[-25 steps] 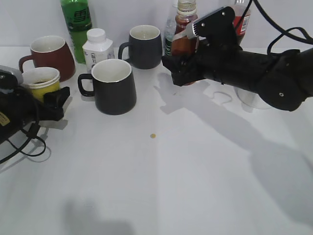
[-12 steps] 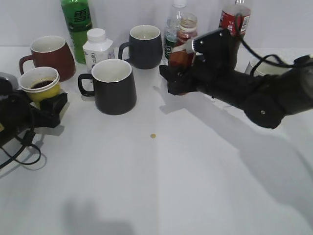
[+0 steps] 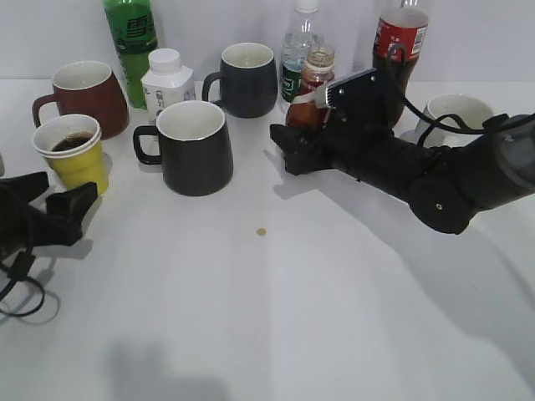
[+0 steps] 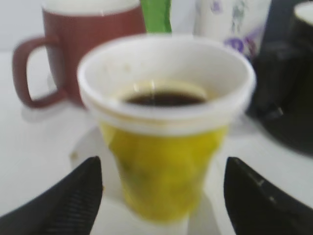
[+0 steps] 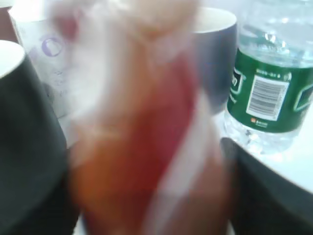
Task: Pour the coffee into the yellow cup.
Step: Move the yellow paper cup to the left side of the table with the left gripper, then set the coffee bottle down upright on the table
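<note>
At the far left of the exterior view the left pincer (image 3: 57, 194) lies low on the white surface (image 3: 276, 317), its two dark fingers spread wide and gripping nothing. The yellow cup (image 3: 73, 152) stands upright just beyond those fingertips, apart from them, with dark coffee (image 3: 70, 143) visible inside its white rim. In the left wrist view the cup (image 4: 166, 127) fills the middle of the picture, the coffee (image 4: 165, 99) sits well below the rim, and a finger tip shows at each lower corner, both clear of the cup's wall.

Behind the cup stands a dark red mug (image 3: 84, 93), close to it. Further right along the back are a green bottle (image 3: 131, 43) and a small white bottle (image 3: 166, 82). A black mug (image 3: 191, 147) stands in front of the white bottle, and a second dark mug (image 3: 244, 78) stands behind and to its right. A tiny yellowish spot (image 3: 262, 231) lies on the bare surface in front.

Right of the middle, the right pincer (image 3: 294, 144) is pressed against the sides of the brown coffee bottle (image 3: 311, 90), which stands roughly upright and uncapped, well apart from the yellow cup. In the right wrist view the bottle (image 5: 142, 137) is a blurred brown and red shape between dark fingers. A clear water bottle with a green label (image 3: 298, 50) and a red-labelled cola bottle (image 3: 399, 40) stand behind it, and a white cup (image 3: 456, 113) shows behind the right arm.
</note>
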